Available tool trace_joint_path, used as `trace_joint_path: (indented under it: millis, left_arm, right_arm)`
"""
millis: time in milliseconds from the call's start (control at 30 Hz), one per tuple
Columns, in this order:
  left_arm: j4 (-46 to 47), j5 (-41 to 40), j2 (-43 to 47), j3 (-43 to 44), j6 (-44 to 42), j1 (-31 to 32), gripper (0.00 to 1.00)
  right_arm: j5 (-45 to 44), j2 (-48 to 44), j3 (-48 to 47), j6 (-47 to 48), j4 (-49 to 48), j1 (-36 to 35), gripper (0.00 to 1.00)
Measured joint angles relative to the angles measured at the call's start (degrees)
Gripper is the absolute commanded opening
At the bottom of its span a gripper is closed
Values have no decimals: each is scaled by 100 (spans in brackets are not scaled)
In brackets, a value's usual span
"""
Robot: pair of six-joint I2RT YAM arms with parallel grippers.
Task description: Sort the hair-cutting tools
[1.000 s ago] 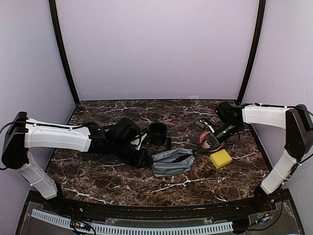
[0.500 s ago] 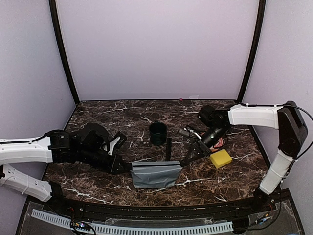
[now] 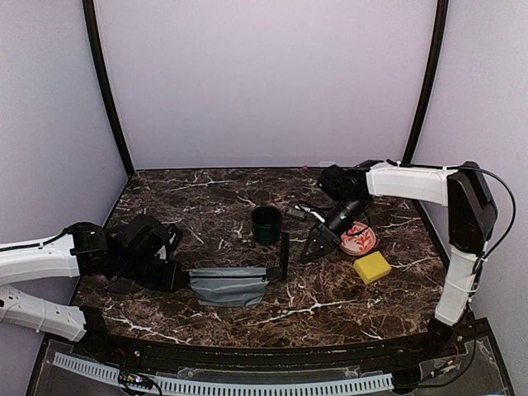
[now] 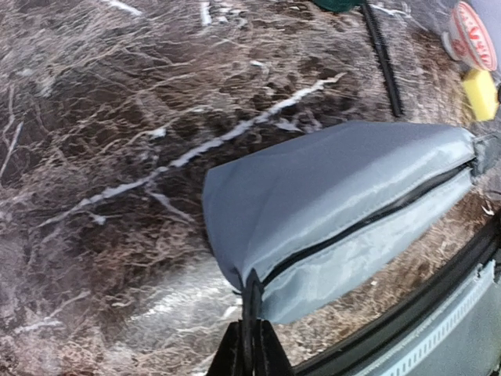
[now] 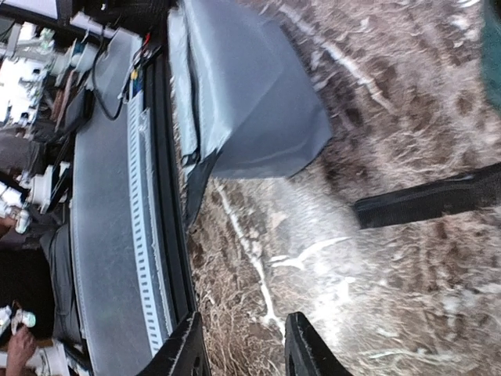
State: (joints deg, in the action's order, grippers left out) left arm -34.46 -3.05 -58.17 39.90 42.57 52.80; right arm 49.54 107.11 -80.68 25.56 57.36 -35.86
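Dragged leftward since a moment ago, the gray pouch [image 3: 228, 285] lies near the desk's [image 3: 165, 198] front edge, my left tool [image 4: 249, 352] just opening to let go of its end tab. My right tool [image 5: 246, 345] has released it and hangs empty, jaws apart, beside the black comb [image 3: 284, 252] lying near the green cup [image 3: 266, 224].

Dark brown marble-patterned table [image 3: 206, 194] with white veins, enclosed by plain pale lilac walls [image 3: 264, 82]; black posts [image 3: 107, 91] at rear corners.

The left arm [image 3: 37, 257] and right arm [image 3: 410, 182] are white-shelled with black joints and thin black cables, and the left gripper [image 4: 249, 352] and right gripper [image 5: 241, 345] are black.
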Motion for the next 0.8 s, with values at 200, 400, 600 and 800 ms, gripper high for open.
trace_joint_path:
  millis: [200,400,600,800]
  left_arm:
    - [-35,-275,-149,20,-111,-116,39]
    - [-111,-678,-28,280,-140,-116,46]
    - [-120,-1182,369,387,-138,-116,46]
    - [-72,-1460,608,385,-140,-116,47]
  right_arm:
    - [-1027,-42,-208,-372,-592,96,29]
    - [-2455,-24,79,-691,-1532,-343,35]
    - [-3528,223,42,-966,-2168,-1038,39]
    - [-4319,498,31,-1182,-2424,-1495,42]
